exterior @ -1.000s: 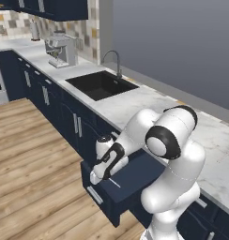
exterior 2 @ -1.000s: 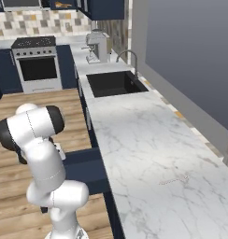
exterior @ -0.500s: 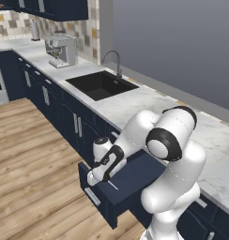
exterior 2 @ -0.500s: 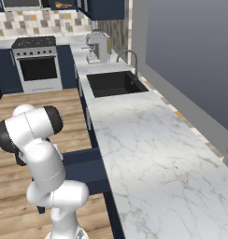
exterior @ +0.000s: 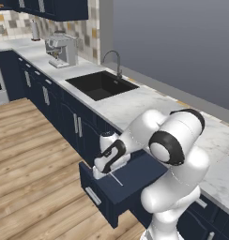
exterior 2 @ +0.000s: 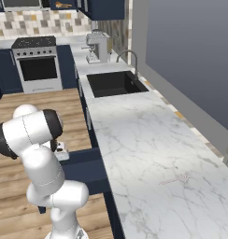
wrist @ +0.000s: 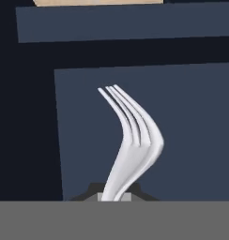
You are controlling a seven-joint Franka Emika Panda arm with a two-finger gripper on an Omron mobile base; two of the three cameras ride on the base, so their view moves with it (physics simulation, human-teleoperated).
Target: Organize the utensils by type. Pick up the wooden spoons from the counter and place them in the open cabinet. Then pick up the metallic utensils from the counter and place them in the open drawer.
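Gripper (exterior: 103, 169) sits low in the centre of the left base view, right over the open drawer (exterior: 135, 176), fingers pressed together on the handle of a fork (wrist: 132, 143). Hand view: fork rises from bottom centre, handle pinched at the lower edge, tines fanning toward upper left of frame. Its long axis runs bottom to top, bowed, neck bulging to the right before the tines curl back left. Behind it, the navy floor of the drawer; a darker band and a lighter wall strip cross the top of frame.

In the left base view a thin pale sliver slants down to the right from the hand over the drawer interior; likely the same fork.

Judged step: dropping a metallic utensil into the drawer. To do it well: keep the fork inside the drawer walls, bring it low toward the floor before opening, and let the tines clear the near wall so it lands flat instead of bouncing out over the front.

Counter (exterior 2: 148, 154) in the right base view reads as bare marble; a faint pinkish mark at lower right, too small to name.
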